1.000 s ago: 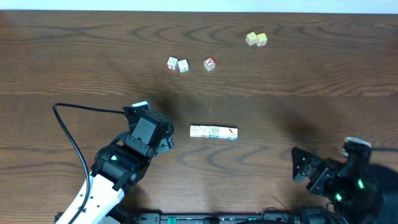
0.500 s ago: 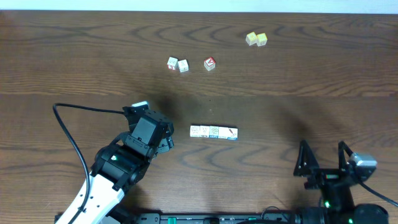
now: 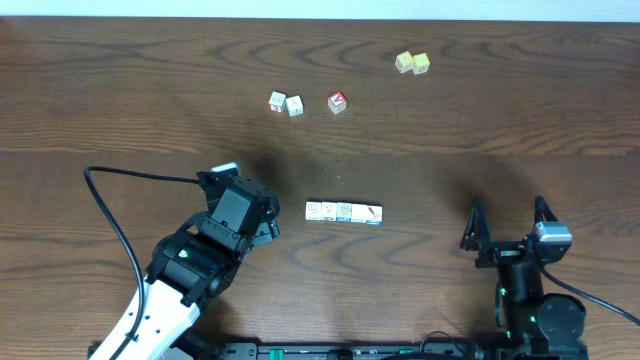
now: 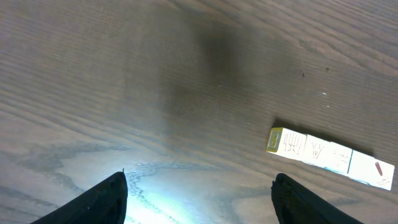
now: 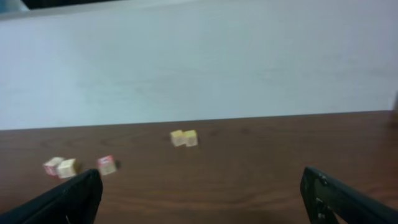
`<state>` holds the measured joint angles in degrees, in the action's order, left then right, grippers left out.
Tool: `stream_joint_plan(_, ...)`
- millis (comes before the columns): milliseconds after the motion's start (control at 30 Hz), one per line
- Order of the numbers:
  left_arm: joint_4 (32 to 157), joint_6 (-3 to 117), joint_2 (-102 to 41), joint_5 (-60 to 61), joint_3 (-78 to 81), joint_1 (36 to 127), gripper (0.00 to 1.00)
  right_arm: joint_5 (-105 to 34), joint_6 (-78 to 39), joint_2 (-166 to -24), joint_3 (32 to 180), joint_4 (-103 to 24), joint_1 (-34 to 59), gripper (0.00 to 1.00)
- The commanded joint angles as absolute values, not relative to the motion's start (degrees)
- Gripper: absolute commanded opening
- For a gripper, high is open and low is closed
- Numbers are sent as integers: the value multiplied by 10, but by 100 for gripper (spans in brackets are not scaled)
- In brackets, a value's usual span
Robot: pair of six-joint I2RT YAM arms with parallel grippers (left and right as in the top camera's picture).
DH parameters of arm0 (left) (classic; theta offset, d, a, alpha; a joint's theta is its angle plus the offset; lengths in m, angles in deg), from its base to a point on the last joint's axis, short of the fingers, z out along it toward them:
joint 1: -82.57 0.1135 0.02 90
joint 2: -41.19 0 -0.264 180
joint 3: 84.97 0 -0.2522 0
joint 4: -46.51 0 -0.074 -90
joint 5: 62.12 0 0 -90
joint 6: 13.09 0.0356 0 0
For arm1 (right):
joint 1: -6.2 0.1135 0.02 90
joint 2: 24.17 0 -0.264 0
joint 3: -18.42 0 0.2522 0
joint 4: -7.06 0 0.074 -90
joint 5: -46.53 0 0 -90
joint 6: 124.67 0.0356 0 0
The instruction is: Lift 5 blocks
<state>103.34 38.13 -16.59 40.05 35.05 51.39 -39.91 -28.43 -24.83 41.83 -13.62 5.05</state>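
Several whitish printed blocks lie side by side in a row (image 3: 343,212) at the table's middle; the left wrist view has this row (image 4: 329,157) at the right. Two more whitish blocks (image 3: 277,101) (image 3: 294,105) sit farther back, and the right wrist view catches them small at its left (image 5: 53,166) (image 5: 67,168). My left gripper (image 3: 272,220) (image 4: 199,186) is open over bare wood, just left of the row. At the front right, my right gripper (image 3: 507,225) (image 5: 202,186) is open wide, points toward the far side and holds nothing.
A red-faced cube (image 3: 337,102) (image 5: 107,165) sits just right of the two far blocks. Two plain yellow cubes (image 3: 411,63) (image 5: 184,137) stand together at the back right. A black cable (image 3: 110,215) loops beside the left arm. A pale wall rises behind the table's far edge.
The right arm has swung out of the front right corner and now points its open gripper toward the far side. The left arm and all cubes have stayed put.
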Motion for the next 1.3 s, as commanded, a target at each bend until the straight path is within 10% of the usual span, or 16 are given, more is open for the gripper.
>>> stream_joint_plan(0, 1033, 380, -168, 404, 342, 517, 75, -404, -308, -245, 377, -104, 34, 99)
stream_joint_plan(1267, 1033, 381, -168, 404, 342, 517, 75, -426, -380, -245, 325, -110, 6, 99)
